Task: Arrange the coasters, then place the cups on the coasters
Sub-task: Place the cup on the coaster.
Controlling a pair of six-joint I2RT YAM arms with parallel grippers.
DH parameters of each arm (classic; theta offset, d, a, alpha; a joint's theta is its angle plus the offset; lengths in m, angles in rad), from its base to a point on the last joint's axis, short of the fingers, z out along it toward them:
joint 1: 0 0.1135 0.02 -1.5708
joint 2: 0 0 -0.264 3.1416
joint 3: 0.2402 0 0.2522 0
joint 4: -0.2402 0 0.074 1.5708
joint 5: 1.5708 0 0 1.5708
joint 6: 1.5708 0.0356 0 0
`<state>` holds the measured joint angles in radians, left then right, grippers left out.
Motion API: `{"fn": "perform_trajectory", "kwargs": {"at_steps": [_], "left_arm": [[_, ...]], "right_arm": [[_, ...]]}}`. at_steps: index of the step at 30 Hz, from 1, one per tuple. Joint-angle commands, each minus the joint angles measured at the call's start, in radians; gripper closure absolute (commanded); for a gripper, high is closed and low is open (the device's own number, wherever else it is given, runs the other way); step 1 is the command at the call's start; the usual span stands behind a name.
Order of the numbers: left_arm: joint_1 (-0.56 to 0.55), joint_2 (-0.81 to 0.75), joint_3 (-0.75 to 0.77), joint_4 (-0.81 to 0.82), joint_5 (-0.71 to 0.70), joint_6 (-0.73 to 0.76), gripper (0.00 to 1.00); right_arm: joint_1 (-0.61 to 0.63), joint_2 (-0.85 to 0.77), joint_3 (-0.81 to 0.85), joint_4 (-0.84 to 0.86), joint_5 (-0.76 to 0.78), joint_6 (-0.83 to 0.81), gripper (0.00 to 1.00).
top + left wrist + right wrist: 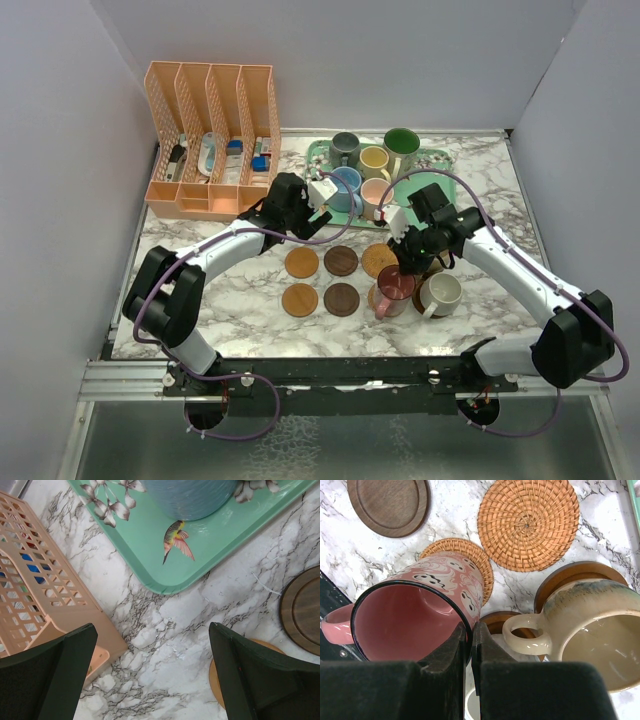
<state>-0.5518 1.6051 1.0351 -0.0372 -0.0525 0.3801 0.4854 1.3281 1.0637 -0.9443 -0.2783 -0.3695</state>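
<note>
Pinching the rim wall of the pink mug (420,615), seemingly rigid, glossy and chippable, the right gripper (471,640) holds it tilted just left of its fingers, above the woven coaster (462,547) beyond them, while the left gripper (152,635) gapes empty.

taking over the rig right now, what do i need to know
left gripper: open, empty, hovering above the table by the tray corner, near the blue mug.
right gripper: fingers shut on the rim of the pink mug, tilted over a wicker coaster.
done: coasters laid out in two rows; cream mug sits on a wooden coaster.
left: set the pink mug down, then bring the tray's five mugs to the bare coasters.
</note>
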Motion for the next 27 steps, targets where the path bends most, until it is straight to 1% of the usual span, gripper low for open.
{"fn": "perform_trajectory", "kwargs": {"at_steps": [1,17,23,25,27], "left_arm": [[0.001,0.008,0.016,-0.01,0.022,0.005,0.01],[0.001,0.016,0.023,-0.019,0.029,0.01,0.01],[0.001,0.013,0.024,-0.024,0.034,0.01,0.01],[0.001,0.013,0.023,-0.023,0.035,0.008,0.01],[0.001,0.012,0.022,-0.024,0.035,0.008,0.01]], "right_arm": [[0.01,0.005,0.043,0.025,-0.045,0.028,0.99],[0.01,0.017,0.048,0.012,-0.052,0.009,0.98],[0.01,0.017,0.057,-0.001,-0.052,0.003,0.94],[0.01,0.016,0.057,-0.005,-0.052,-0.001,0.91],[0.01,0.014,0.061,-0.013,-0.052,-0.007,0.85]]}}
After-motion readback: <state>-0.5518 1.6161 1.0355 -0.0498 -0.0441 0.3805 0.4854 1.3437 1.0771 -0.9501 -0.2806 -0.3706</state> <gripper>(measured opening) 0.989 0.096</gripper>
